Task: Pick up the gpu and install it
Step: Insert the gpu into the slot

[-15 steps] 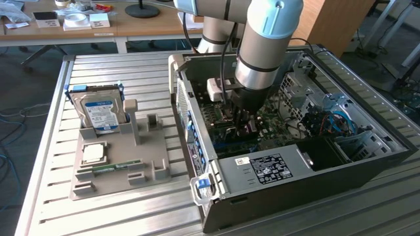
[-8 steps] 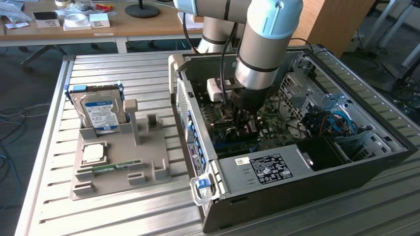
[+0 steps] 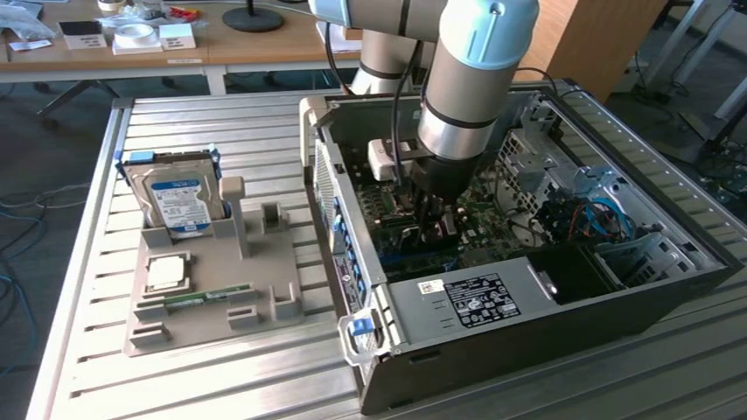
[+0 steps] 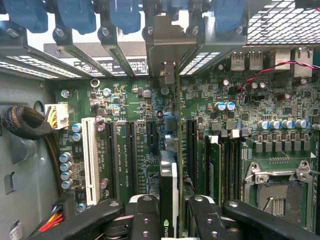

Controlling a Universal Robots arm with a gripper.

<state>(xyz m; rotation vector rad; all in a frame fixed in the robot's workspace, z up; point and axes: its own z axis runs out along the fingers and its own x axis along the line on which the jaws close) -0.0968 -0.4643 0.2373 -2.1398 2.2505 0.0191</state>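
A slatted metal tabletop (image 3: 233, 367) carries an open computer case (image 3: 548, 324) lying on its side, with a grey holder (image 3: 210, 297) beside it holding a hard drive (image 3: 178, 199). The arm reaches down into the case, and its gripper (image 4: 170, 210) has its fingers (image 4: 145, 215) clamped on the gpu (image 4: 169, 185), which is held on edge directly over the motherboard (image 4: 140, 110). The card's long axis runs parallel to the expansion slots (image 4: 131, 150), its metal bracket end (image 4: 167, 75) pointing toward the rear slot openings of the case. The risk, as I judge it, is misalignment: if the card edge sits slightly off the slot, pressing down could jam it or stress the board. The bracket could also catch on the case's rear frame.
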